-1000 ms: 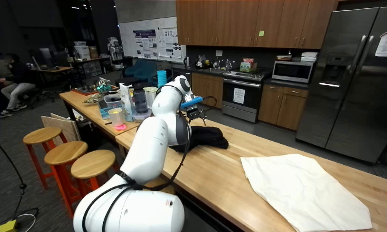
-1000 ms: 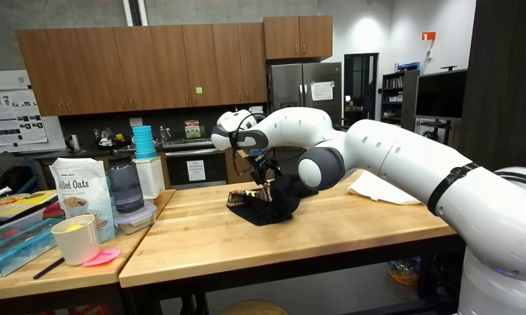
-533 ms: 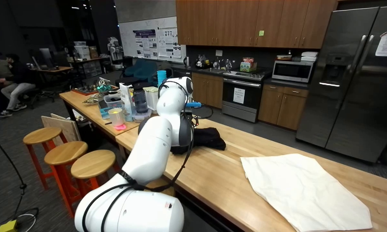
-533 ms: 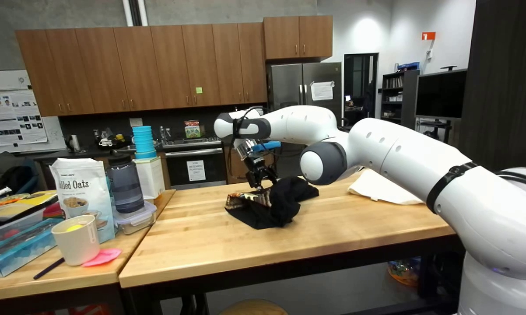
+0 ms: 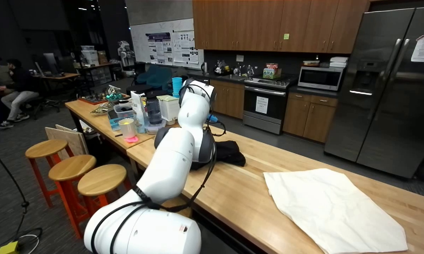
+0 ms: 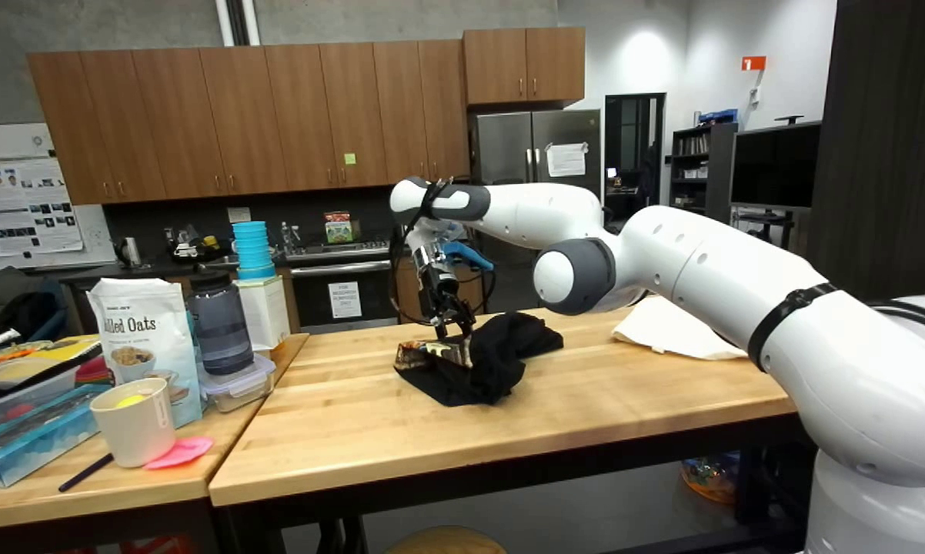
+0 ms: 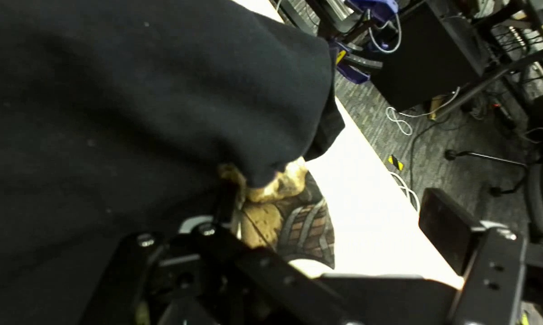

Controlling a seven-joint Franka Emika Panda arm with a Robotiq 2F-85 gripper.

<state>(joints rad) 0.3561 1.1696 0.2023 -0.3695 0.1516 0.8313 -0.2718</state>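
Your gripper [image 7: 337,212] stands spread wide — no grip — so the black garment [image 6: 505,350], at its 4 o'clock in an exterior view, lies bunched, prob. b/c only the table [image 6: 339,415] supports it.

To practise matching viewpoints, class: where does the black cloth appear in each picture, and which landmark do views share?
In an exterior view: black cloth just below centre, partly behind the arm.
In an exterior view: black cloth just below centre.
Wrist view: black cloth fills most of the left half.
Shared landmark: table, washed out in the wrist view.
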